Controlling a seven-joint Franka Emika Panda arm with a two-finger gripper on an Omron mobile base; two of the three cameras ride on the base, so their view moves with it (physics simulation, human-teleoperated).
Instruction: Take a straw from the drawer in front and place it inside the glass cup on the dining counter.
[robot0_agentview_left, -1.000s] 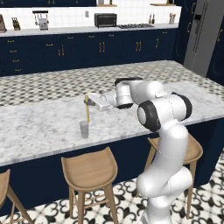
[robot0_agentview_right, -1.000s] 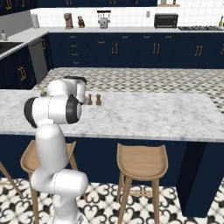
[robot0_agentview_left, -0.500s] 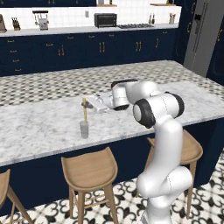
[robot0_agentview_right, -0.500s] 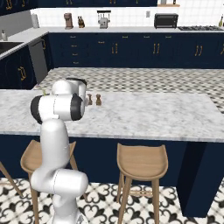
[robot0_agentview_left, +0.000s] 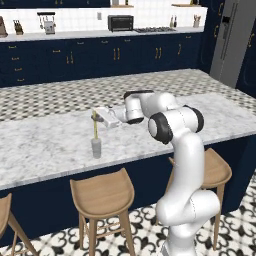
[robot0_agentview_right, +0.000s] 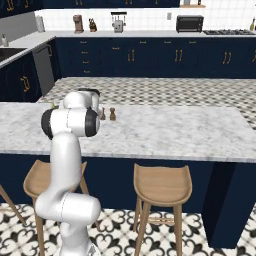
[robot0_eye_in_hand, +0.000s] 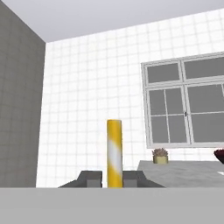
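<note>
Navy kitchen with white tiled walls, patterned floor. End effector (robot0_agentview_left: 95, 116) closed on a yellow-and-white straw (robot0_eye_in_hand: 114, 153), pinched between the two dark fingertips (robot0_eye_in_hand: 92, 178); straw upright in the hand view, standing up between them. Seen from the left base view, straw (robot0_agentview_left: 94, 126) hanging vertical from the end effector, lower end right above or just inside the glass cup (robot0_agentview_left: 95, 148); cannot tell whether touching the rim. Arm stretched out level over the bench (robot0_agentview_left: 45, 145), forearm reaching to the robot's left, wrist horizontal, elbow raised above the marble edge. From the right base view, end effector hidden behind the arm's own shoulder and upper links, cup hidden too, straw's top just showing at the arm's left side. Two small brown shakers (robot0_agentview_right: 112, 114) on the marble just beside the arm, one partly covered by it. Wooden stools (robot0_agentview_right: 161, 186) tucked under the front edge. Hand view looking sideways at a tiled wall, a window (robot0_eye_in_hand: 188, 105), a small potted plant (robot0_eye_in_hand: 160, 155) on a ledge; dark red object at the right edge cut off, not identifiable.
</note>
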